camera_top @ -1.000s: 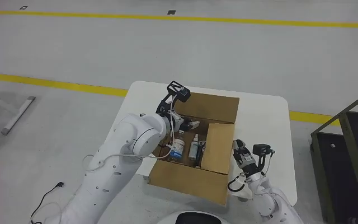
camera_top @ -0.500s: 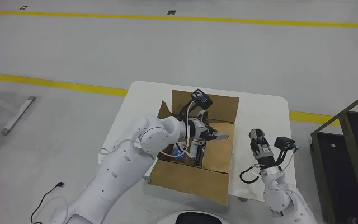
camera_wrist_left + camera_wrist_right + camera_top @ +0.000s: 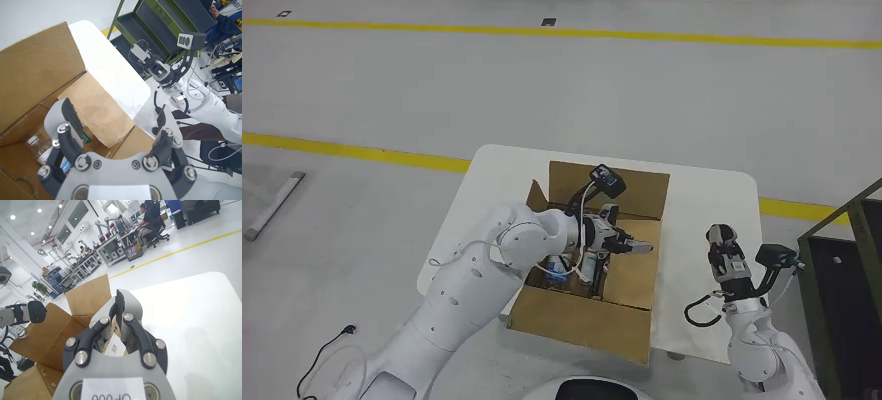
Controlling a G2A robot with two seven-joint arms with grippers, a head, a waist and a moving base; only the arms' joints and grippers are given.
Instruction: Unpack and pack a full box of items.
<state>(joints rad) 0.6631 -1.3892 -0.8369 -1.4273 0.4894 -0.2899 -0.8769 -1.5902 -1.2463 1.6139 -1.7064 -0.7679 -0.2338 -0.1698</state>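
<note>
Left gripper (image 3: 115, 107) wide open, empty, over box (image 3: 37, 66), right gripper (image 3: 118, 300) closed

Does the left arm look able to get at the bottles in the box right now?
Probably yes: the left gripper is open above the box, the bottles lie uncovered below it, and the flap beside them covers only part of the opening.

Bright ceiling lamps (image 3: 12, 217) leave soft shadow inside box (image 3: 582, 322).
</note>
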